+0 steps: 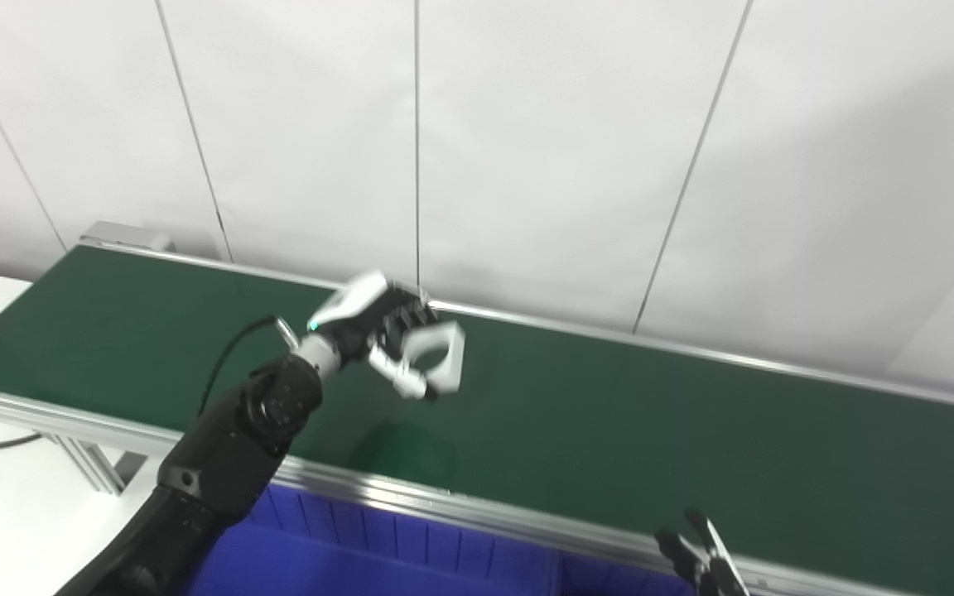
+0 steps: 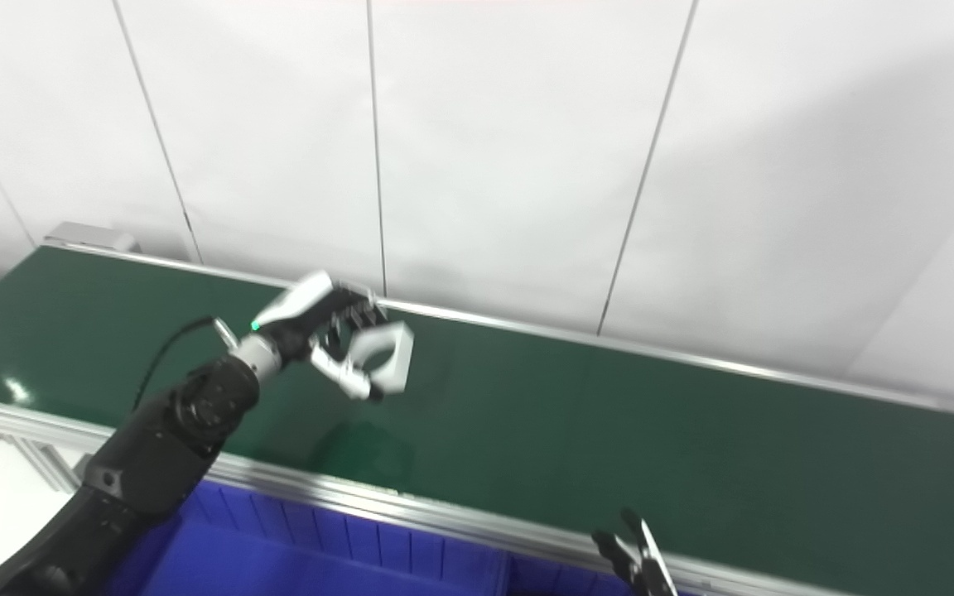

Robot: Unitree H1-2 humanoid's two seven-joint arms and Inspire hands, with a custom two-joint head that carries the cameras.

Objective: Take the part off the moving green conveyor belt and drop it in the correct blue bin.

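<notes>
We see the left hand (image 1: 382, 327) raised above the green conveyor belt (image 1: 609, 414), fingers and thumb (image 1: 398, 377) closed around a white part (image 1: 436, 356). The part is a blocky ring with a round hole through it (we can see belt colour through the hole). It is lifted clear of the belt; a dark shadow sits on the belt below it, near the front rail (image 1: 444, 501). The left arm (image 1: 228, 447) comes up from the bottom left, black, crossing over the front rail, with a thin black cable (image 1: 224, 352) looping off the wrist.

The right hand (image 1: 705, 559) only pokes in at the bottom edge, right of centre, just in front of the rail. Only a few dark fingertips show, slightly apart; we cannot tell its grip state beyond that.

A blue bin (image 1: 378, 550) sits below the front rail, under the left arm. We see 1 bin clearly. White wall panels (image 1: 527, 165) stand behind the belt.
</notes>
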